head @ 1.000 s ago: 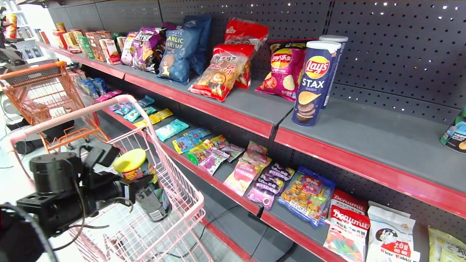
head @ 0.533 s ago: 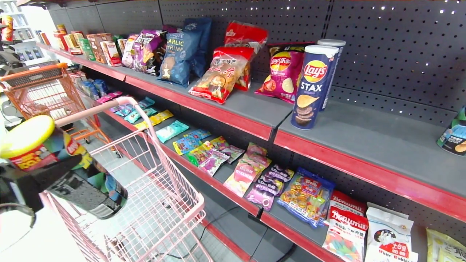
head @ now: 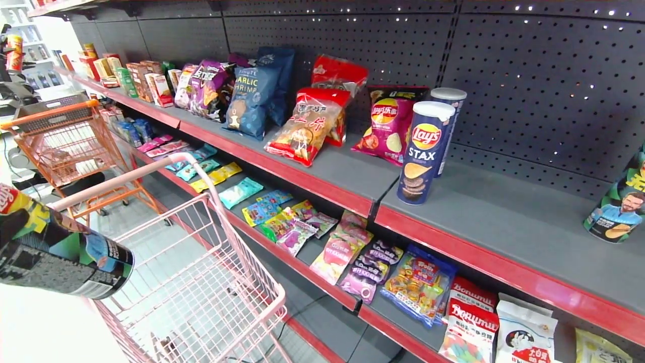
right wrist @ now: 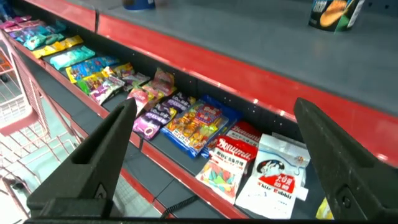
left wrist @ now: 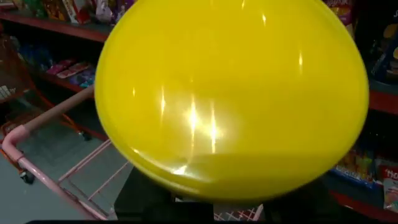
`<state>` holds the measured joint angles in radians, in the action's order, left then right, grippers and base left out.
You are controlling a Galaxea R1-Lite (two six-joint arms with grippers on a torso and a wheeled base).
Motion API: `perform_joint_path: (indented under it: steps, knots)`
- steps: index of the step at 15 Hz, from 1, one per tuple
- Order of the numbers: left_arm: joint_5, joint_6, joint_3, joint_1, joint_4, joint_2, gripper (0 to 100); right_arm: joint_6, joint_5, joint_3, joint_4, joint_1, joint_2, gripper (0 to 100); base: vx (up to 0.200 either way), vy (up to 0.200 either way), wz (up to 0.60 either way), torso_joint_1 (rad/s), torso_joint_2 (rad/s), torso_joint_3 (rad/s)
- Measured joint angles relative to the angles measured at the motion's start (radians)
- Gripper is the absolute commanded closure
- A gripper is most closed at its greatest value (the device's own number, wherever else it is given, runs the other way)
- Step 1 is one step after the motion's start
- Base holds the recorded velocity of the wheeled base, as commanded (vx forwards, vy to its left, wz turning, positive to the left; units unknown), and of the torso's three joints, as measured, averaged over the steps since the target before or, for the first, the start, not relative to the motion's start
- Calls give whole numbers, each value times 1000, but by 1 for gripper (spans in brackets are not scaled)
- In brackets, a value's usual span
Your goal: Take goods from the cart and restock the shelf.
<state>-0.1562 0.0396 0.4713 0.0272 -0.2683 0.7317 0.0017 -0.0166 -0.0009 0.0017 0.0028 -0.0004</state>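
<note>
I'm carrying the chip can (head: 60, 257) in the left gripper (head: 14, 226). Its fingers are clamping the tube's upper body just under the yellow lid (left wrist: 230, 93). The can is hanging tilted at the near left, over the left side of the pink cart (head: 237, 237).

I'm judging it to be light and stiff, a cardboard tube with a slick printed skin. It could dent, or slip and swing when gripped at one end, so a hold around the body nearer the middle is looking safer than one by the lid.

The right gripper (right wrist: 214, 162) is waiting with its fingers spread wide. The bare shelf (head: 504, 222) right of the blue can (head: 422, 151) is looking like the spot.

A second ago the can was sitting down in the cart; now it's lifted out and swung left. The head camera is shifting too, so the shelf is sitting lower in view.
</note>
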Motion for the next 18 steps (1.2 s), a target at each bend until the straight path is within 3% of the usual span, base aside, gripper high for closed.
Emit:
perform_joint_path:
  steps: [9, 18]
  knots:
    - [63, -3, -77, 0, 0, -64, 100, 0, 0, -1, 0, 0, 0, 0, 0, 0, 0, 141, -320, -176]
    - [65, 7, -122, 0, 8, -133, 100, 1, -1, 1, 0, -1, 0, 0, 0, 0, -600, 8, -2, -3]
